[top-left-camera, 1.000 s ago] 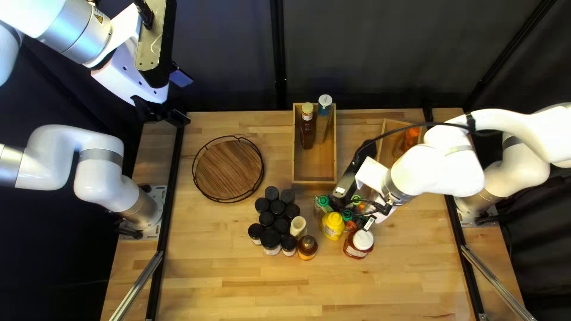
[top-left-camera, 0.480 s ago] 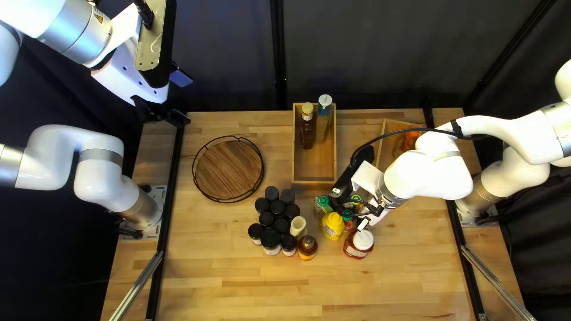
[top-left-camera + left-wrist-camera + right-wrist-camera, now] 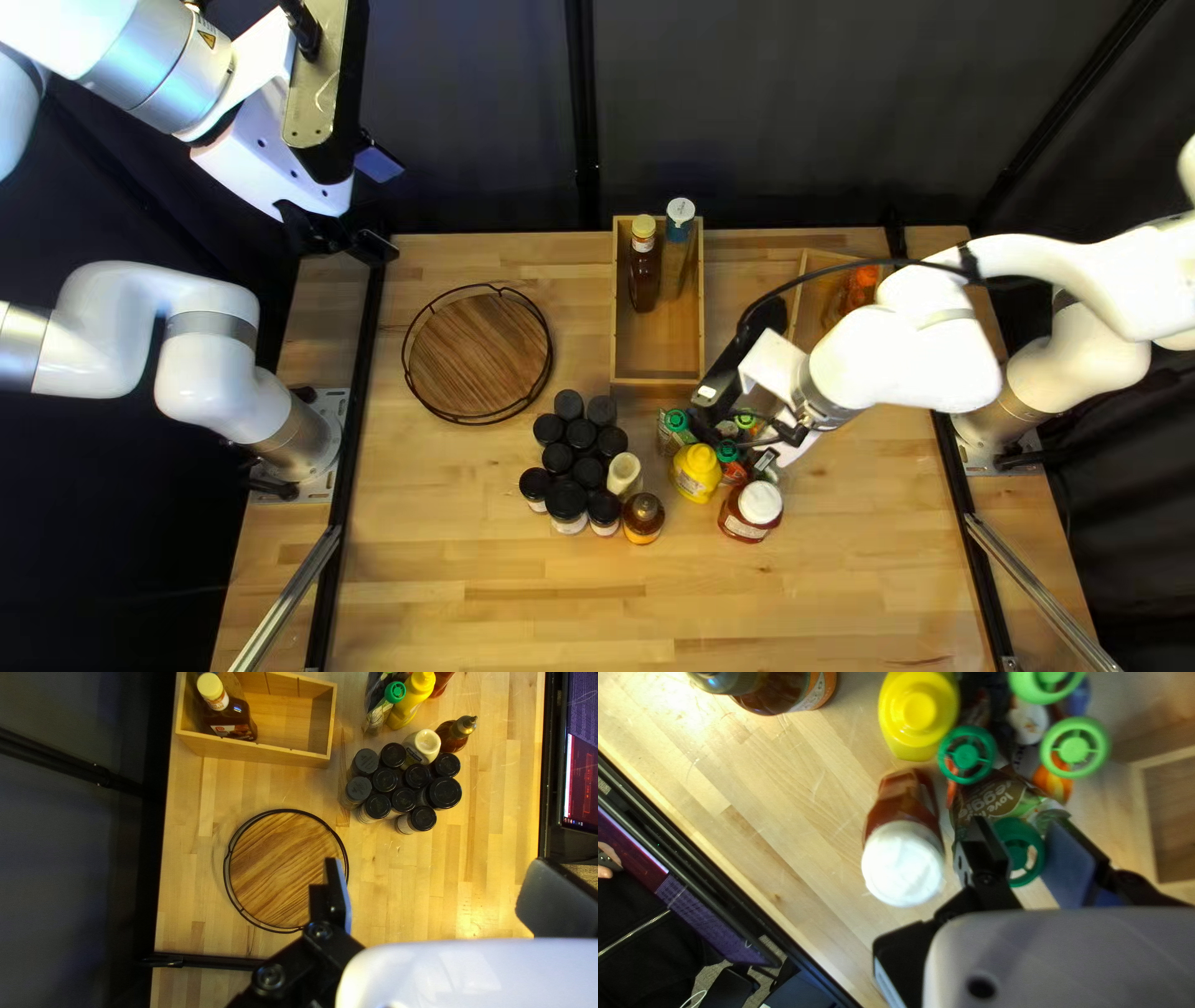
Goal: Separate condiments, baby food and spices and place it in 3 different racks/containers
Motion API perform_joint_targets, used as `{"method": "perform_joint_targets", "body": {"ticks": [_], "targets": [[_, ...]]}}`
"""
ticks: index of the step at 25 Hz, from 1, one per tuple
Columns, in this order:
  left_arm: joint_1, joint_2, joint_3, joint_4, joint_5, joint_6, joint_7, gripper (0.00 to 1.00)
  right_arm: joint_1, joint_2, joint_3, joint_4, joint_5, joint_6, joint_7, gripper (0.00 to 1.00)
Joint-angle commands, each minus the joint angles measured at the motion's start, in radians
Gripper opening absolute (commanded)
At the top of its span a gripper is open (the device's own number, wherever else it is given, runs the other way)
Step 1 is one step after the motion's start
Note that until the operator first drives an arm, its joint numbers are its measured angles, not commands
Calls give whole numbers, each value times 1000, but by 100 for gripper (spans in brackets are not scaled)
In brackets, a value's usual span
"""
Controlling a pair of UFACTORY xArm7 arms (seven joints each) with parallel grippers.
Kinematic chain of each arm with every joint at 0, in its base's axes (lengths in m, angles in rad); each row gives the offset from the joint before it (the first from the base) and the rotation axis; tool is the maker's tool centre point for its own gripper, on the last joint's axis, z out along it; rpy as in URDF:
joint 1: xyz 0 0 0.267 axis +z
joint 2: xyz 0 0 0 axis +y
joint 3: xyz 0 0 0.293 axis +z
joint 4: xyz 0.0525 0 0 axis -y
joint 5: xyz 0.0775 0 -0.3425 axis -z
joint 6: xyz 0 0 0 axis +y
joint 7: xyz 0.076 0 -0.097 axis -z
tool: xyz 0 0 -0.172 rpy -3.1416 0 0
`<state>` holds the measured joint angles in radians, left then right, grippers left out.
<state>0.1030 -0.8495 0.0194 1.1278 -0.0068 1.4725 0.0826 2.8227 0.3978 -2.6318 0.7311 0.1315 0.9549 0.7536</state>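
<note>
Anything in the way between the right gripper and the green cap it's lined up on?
Nothing visible stands between the right gripper and the dark green cap, which shows between its open fingers. The white-capped bottle is outside them, to one side.

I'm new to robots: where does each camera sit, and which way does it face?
Top left view: above the table's near edge, slanting down toward the curtain; left arm and right arm both show.
Left wrist view: on the left arm, looking along the open left gripper, at the round tray and jars.
Right wrist view: on the right arm, looking along the right gripper, at a pouch; a person's hand shows.
The yellow bottle shows in both wrist views.
</note>
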Motion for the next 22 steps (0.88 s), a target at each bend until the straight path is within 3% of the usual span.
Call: {"method": "perform_joint_targets", "body": {"ticks": [1,10,14,22], "targets": [[0,0,0,0,0,0,0,100,-4,107,-53,12,-15,112,-39,2],[0,0,0,0,0,0,0,100,-61,291,-221,-39,-89,242,-164,1],[0,0,0,0,0,0,0,100,-111,312,-301,-80,-136,222,-223,1],[0,0,0,0,0,0,0,100,-182,271,-378,-137,-190,144,-265,2]]}}
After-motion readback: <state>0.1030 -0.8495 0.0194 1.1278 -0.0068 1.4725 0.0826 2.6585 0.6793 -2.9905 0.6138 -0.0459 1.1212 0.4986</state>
